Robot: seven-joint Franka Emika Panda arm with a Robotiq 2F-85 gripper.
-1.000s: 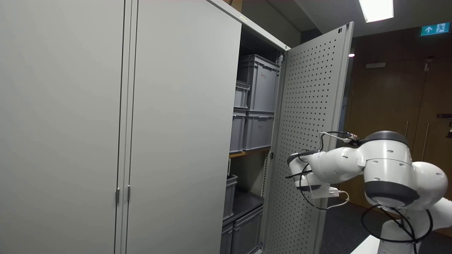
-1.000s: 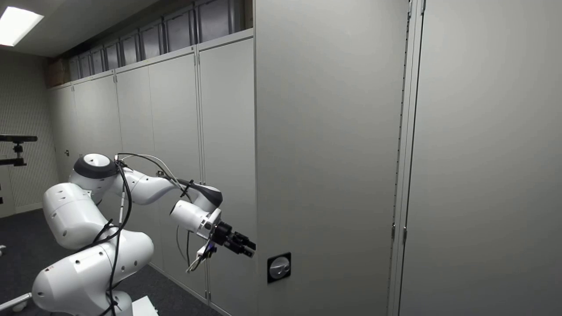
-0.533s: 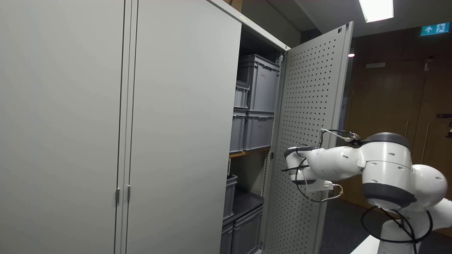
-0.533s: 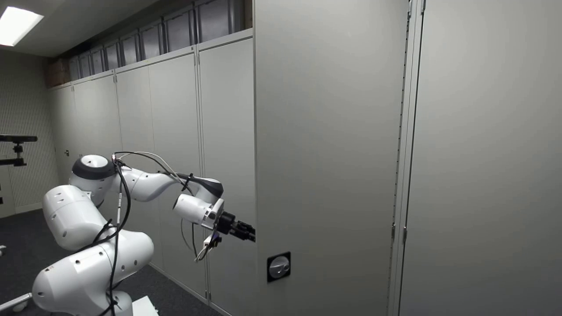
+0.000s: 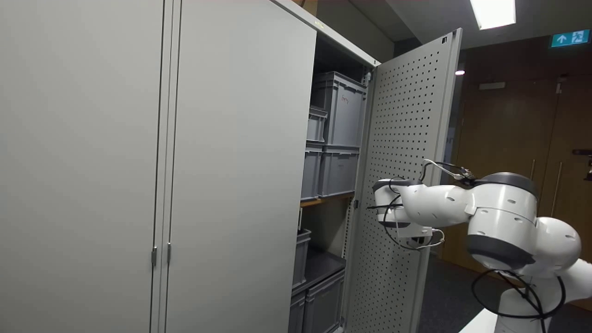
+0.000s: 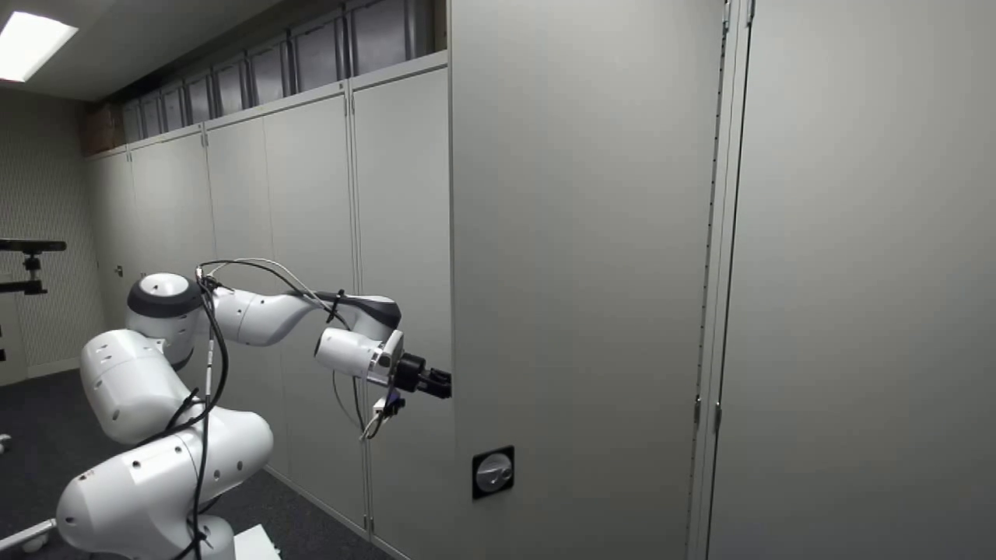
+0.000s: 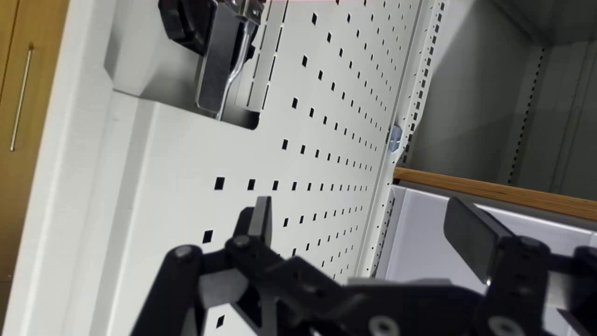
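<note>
Cabinet (image 5: pixel 330 226): grey crates (image 5: pixel 339 173) stacked on shelf (image 5: pixel 328 200); parted jaws near door (image 5: pixel 404 125).

In both exterior views a ceiling light (image 5: pixel 494 13) burns out to white above a dim floor (image 6: pixel 47 428). The open cabinet (image 5: pixel 240 166) darkens inside its top edge. In the wrist view the perforated door (image 7: pixel 242 161) is brightly lit, shadow greys the space under the shelf (image 7: pixel 494 190), and the jaws blur nearest the lens.
</note>
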